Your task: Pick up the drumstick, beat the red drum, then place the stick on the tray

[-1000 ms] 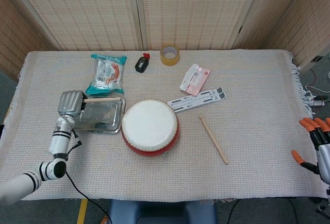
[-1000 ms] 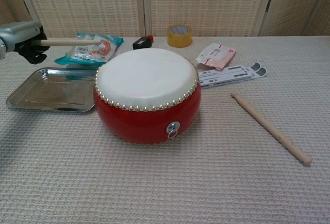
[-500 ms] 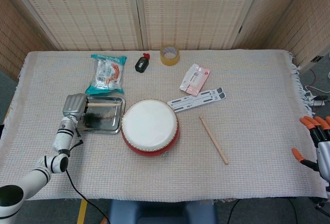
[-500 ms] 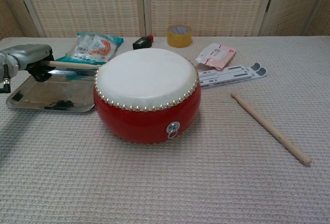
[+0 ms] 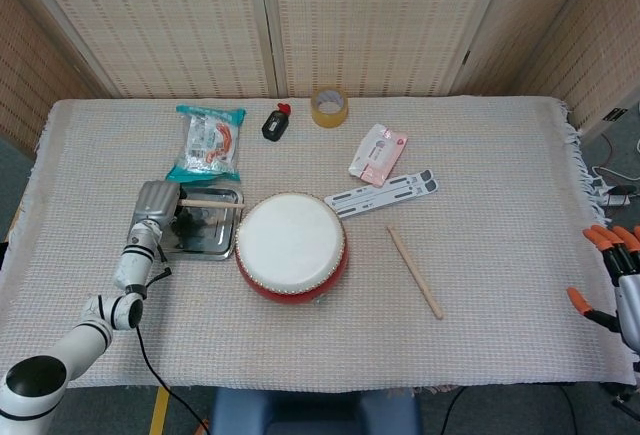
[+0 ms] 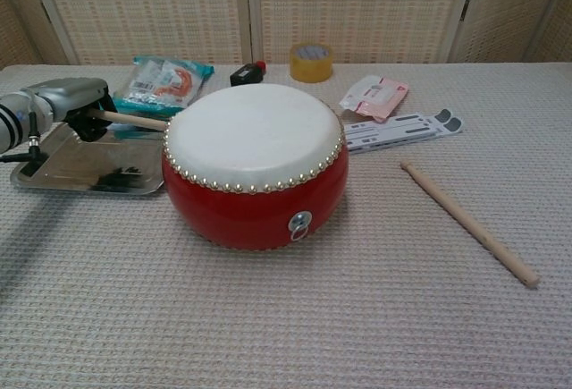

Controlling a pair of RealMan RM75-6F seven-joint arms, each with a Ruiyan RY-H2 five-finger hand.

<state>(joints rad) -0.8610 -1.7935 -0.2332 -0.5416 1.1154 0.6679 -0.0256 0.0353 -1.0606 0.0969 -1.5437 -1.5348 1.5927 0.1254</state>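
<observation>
At mid-left, the left hand [image 5: 158, 205] grips a drumstick [image 5: 212, 202] over the metal tray [image 5: 203, 243] — whether the stick touches the tray is unclear. The red drum [image 5: 291, 246] sits just right. At the right edge, the right hand [image 5: 618, 267] hangs empty, fingers spread.

No writing can be read in either view. The snack packet [image 5: 207, 142] and the pink-and-white pouch [image 5: 377, 153] both carry printing, but it is too small and blurred to make out. The white strip [image 5: 381, 195] beside the drum bears no legible marks.
</observation>
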